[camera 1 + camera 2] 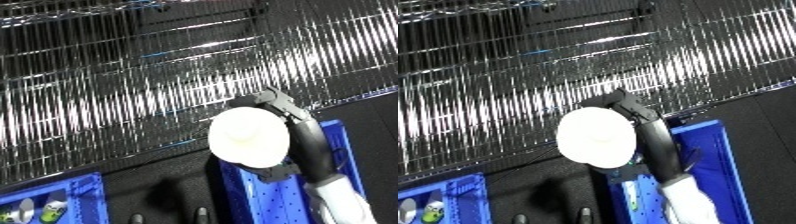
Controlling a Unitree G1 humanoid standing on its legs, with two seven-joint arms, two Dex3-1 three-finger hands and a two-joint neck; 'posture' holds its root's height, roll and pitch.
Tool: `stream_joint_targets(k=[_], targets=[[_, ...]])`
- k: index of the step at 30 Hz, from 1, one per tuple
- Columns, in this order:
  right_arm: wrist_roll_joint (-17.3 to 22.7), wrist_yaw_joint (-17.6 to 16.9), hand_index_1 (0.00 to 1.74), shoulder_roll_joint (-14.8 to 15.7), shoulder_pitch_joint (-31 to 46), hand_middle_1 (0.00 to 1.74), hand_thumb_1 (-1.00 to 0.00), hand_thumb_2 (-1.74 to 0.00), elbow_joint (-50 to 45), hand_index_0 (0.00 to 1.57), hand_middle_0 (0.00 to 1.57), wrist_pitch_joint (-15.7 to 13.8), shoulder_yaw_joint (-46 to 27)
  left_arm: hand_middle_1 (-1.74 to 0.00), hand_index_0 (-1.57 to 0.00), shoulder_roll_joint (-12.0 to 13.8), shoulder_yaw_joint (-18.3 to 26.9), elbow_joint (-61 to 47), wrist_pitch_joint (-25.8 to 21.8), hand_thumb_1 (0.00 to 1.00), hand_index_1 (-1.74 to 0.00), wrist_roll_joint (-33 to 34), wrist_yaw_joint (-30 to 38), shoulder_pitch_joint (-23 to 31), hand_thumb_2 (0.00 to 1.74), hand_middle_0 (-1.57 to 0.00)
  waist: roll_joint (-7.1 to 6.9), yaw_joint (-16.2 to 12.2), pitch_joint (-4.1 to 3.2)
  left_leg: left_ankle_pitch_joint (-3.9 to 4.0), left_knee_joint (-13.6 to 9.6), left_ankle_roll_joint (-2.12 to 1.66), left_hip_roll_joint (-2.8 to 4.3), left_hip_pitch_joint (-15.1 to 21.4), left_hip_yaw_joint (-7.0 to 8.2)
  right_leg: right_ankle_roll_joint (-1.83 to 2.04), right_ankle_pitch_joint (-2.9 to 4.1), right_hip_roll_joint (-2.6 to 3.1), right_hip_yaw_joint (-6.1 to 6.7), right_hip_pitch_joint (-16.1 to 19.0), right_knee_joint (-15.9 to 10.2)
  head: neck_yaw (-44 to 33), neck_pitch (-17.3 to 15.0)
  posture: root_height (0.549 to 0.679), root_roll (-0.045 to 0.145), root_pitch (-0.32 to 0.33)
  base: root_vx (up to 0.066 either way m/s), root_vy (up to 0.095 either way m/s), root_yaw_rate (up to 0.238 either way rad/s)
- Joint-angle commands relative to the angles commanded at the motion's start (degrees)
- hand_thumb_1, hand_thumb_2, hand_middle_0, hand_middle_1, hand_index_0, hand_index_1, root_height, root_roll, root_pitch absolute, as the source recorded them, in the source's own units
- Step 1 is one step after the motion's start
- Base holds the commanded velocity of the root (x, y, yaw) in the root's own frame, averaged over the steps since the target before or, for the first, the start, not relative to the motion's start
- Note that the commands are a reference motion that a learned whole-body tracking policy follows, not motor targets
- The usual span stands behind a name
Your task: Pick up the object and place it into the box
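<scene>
Disc [249,137], white and round, is held up in the right hand [286,107], fingers curled round its rim, above the blue bin [704,150] and before the wire rack [133,85]. Risk: released off-centre, it may strike the bin wall and fall outside.

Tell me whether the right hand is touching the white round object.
Touching. In the left eye view the right hand curls over the top edge and right side of the white round object, with more black fingers under its lower edge.
</scene>
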Motion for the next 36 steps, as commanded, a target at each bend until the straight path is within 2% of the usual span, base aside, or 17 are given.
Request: stream_joint_targets(k=[4,8,11,13,17,23,26,29,33,36], targets=[[0.4,-2.71,1.3,-0.39,5.67,1.3,-0.75,-1.3,-0.85,1.18,1.18,-3.2,-3.18,0.0,0.0,-0.13,0.95,1.6,-0.31,0.0,0.0,2.1,0.11,0.53,0.0,0.0,-0.86,-1.54,0.0,-0.62,0.29,0.05,0.44,0.9,0.58,0.18,0.1,0.58,0.58,0.85,-0.47,-0.17,-0.03,0.649,0.053,0.152,-0.013,-0.01,-0.158],[5.27,-2.51,1.3,0.5,11.5,1.3,-0.75,-1.3,1.8,1.18,1.18,-5.09,-5.64,0.0,0.0,0.03,0.24,2.18,-2.28,0.0,0.0,7.36,1.51,0.55,0.0,0.0,-1.48,-3.08,0.0,-1.32,0.47,0.14,0.73,2.21,1.12,0.2,0.1,1.0,1.23,2.05,-0.99,0.63,-1.07,0.65,0.05,0.139,-0.006,-0.01,-0.186],[4.93,-2.86,1.3,0.7,14.83,1.3,-0.75,-1.3,6.46,1.18,1.18,-7.03,-6.29,0.0,0.0,0.62,-1.7,1.57,-3.62,0.0,0.0,11.21,2.46,0.26,0.0,0.0,-1.57,-3.88,0.0,-1.84,0.73,0.18,0.81,3.03,1.4,0.24,0.19,1.17,1.58,2.82,-1.3,3.49,-1.49,0.651,0.05,0.129,-0.001,-0.011,-0.165],[4.74,-3.12,1.3,0.12,16.14,1.3,-0.75,-1.3,11.14,1.18,1.18,-7.81,-6.35,0.0,0.0,0.82,-2.71,1.05,-3.49,0.0,0.0,10.05,2.59,0.16,0.0,0.0,-1.4,-4.11,0.0,-2.21,0.97,0.25,0.8,3.45,1.46,0.24,0.25,1.18,1.72,3.23,-1.36,6.45,-1.91,0.651,0.05,0.122,0.004,-0.014,-0.125],[8.78,-0.91,1.3,-0.92,16.73,1.3,-0.75,-1.3,22.37,1.18,1.18,-7.72,-6.59,0.0,0.0,1.04,-3.31,1.16,-3.06,0.0,0.0,6.84,2.03,0.14,0.0,0.0,-0.86,-3.96,0.0,-2.85,1.41,0.38,0.55,3.94,1.29,0.03,0.25,1.06,1.86,3.79,-1.33,13.45,-2.48,0.651,0.054,0.112,0.0,-0.02,-0.053],[16.09,4.73,1.3,-1.89,13.97,1.3,-0.75,-1.3,39.65,1.18,1.18,-5.04,-8.0,0.0,0.0,1.04,-5.28,2.52,-3.88,0.0,0.0,7.15,0.66,0.81,0.0,0.0,0.71,-3.15,0.0,-3.1,1.42,0.56,-0.34,4.49,0.78,-0.53,0.13,0.92,1.94,4.32,-1.16,23.72,-3.23,0.652,0.061,0.101,-0.005,-0.006,-0.024],[18.31,7.33,1.04,-1.75,12.56,1.04,-0.6,-1.04,47.86,0.94,0.94,-4.47,-9.26,0.0,0.0,0.67,-6.03,3.8,-4.36,0.0,0.0,7.19,-0.48,1.0,0.0,0.0,1.79,-2.78,0.0,-3.03,1.1,0.69,-0.97,5.0,0.54,-0.65,0.14,0.77,1.99,4.66,-1.28,27.97,-3.44,0.652,0.065,0.096,0.005,0.023,0.016],[19.39,9.3,0.78,-1.72,10.88,0.78,-0.45,-0.78,54.56,0.71,0.71,-3.55,-9.9,0.0,0.0,0.34,-6.56,4.59,-4.58,0.0,0.0,7.19,-1.32,0.88,0.0,0.0,2.7,-2.58,0.0,-2.87,0.77,0.8,-1.49,5.39,0.39,-0.68,0.25,0.67,2.08,4.79,-1.38,31.5,-5.74,0.653,0.069,0.091,0.001,0.031,0.017],[18.4,10.03,0.44,-1.96,9.24,0.44,-0.25,-0.44,60.64,0.39,0.39,-2.89,-10.2,0.0,0.0,-0.28,-7.49,5.59,-4.79,0.0,0.0,7.15,-2.37,0.36,0.0,0.0,3.45,-2.42,0.0,-2.79,0.72,0.73,-1.93,5.62,0.18,-0.59,0.63,0.41,2.16,4.88,-1.64,33.8,-8.89,0.653,0.073,0.087,-0.001,0.015,0.043],[17.12,9.65,0.17,-1.84,8.94,0.17,-0.1,-0.17,62.73,0.16,0.16,-2.53,-10.19,0.0,0.0,-0.65,-8.31,6.02,-5.16,0.0,0.0,7.26,-2.84,0.24,0.0,0.0,3.85,-2.42,0.0,-2.72,0.69,0.61,-2.06,5.86,0.11,-0.45,0.91,0.18,2.19,4.98,-1.81,33.86,-9.57,0.653,0.075,0.083,0.008,0.008,0.032]])
